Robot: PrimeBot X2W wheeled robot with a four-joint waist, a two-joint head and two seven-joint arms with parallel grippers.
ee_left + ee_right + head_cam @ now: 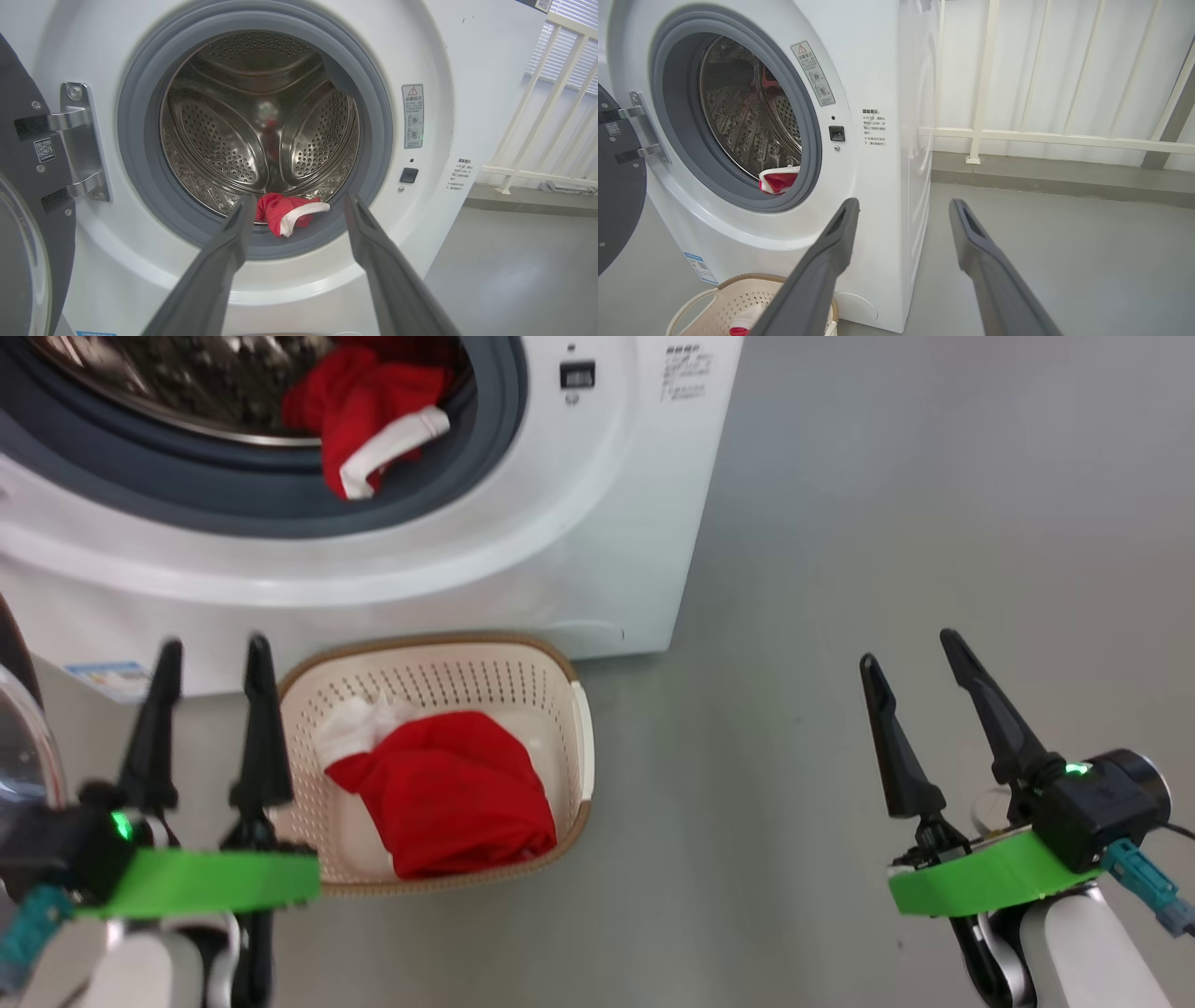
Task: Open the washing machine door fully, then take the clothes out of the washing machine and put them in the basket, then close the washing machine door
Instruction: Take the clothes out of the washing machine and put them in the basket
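Note:
The white washing machine [579, 551] stands with its black round door [23, 196] swung open to the left on its hinge. A red garment with white trim [369, 415] hangs over the grey gasket at the drum's lower lip [287, 214]. In front of the machine the cream basket [574, 728] holds a red garment [448, 793] and a small white cloth [359, 723]. My left gripper [210, 649] hangs open just left of the basket, its fingers framing the drum mouth in the left wrist view. Over the bare floor to the right, my right gripper [910, 649] is open and empty.
Grey floor [887, 504] spreads to the right of the machine. A white railing [1017, 135] and a low kerb run behind it on the right. A blue label [107, 677] is stuck low on the machine's front.

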